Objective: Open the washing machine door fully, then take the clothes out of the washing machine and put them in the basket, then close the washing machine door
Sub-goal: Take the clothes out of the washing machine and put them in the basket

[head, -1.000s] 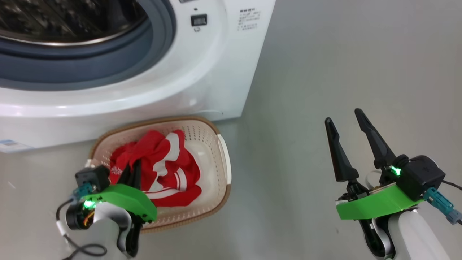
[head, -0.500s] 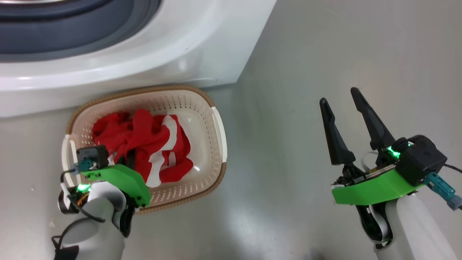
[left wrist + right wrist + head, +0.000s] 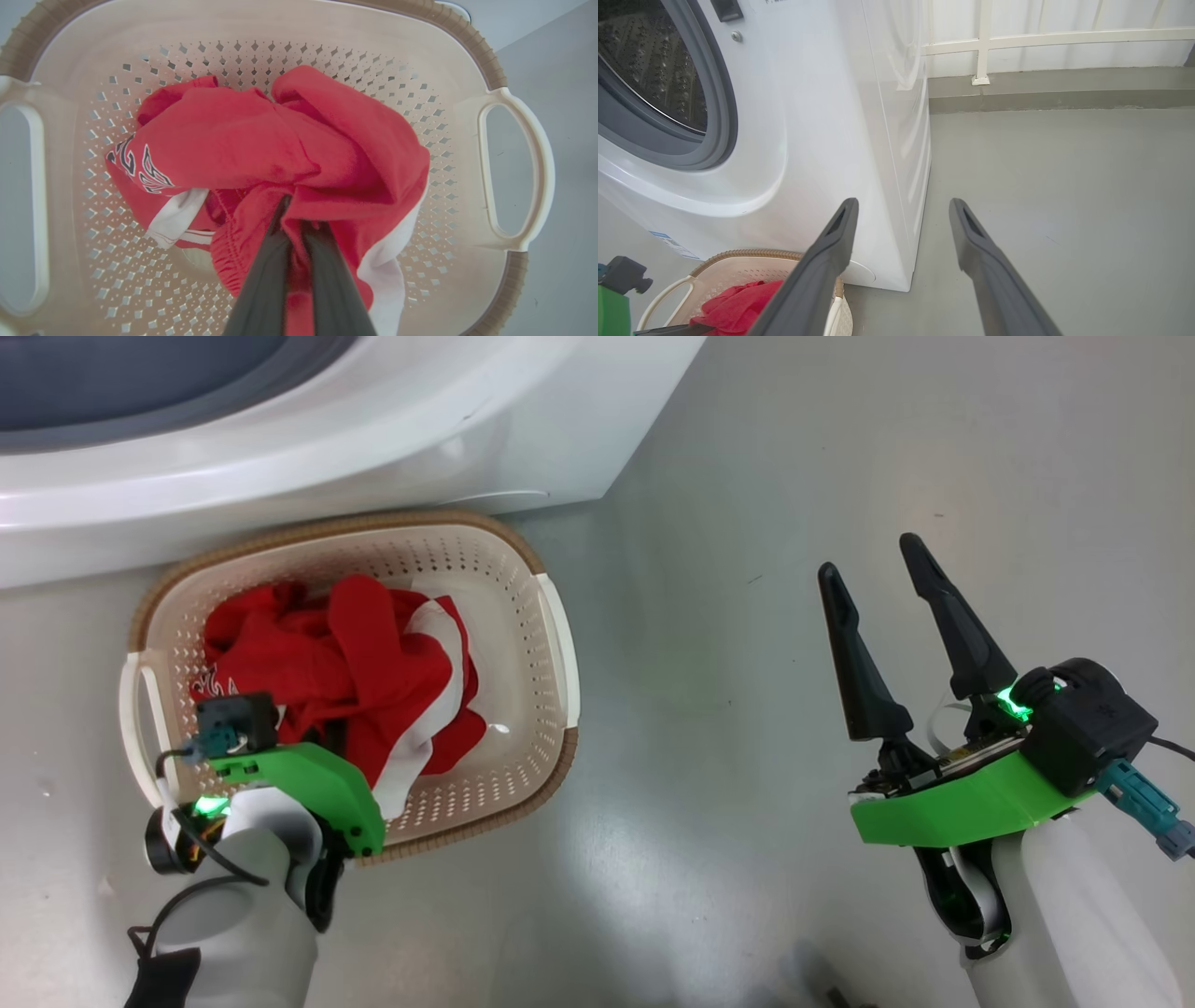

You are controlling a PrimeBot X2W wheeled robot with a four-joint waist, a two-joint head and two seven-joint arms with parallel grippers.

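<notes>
Grey floor [image 3: 794, 457] of a laundry corner: a red garment [image 3: 345, 644] with white stripes lies heaped in a cream basket [image 3: 553, 644], bunched toward the basket's left end and leaving its right end bare. The left gripper [image 3: 301, 224] reaches down into the heap from the basket's near edge, its jaws pinched almost together on a fold of the red cloth.

The fabric looks light, soft and limp. It would probably drape and trail from any grip instead of holding a shape, and a loose edge could catch on the basket's rim or perforated wall. A thick bunched fold, or the gathered hem [image 3: 224, 266] beside the fingers, seems the surest place to take hold; a single thin layer may slip free.

The basket stands on the floor just before the front of the white washing machine [image 3: 392, 439], whose steel drum [image 3: 644, 60] stands uncovered. The right gripper [image 3: 868, 555] hangs over bare floor well to the right of the basket, jaws spread wide and holding nothing.
</notes>
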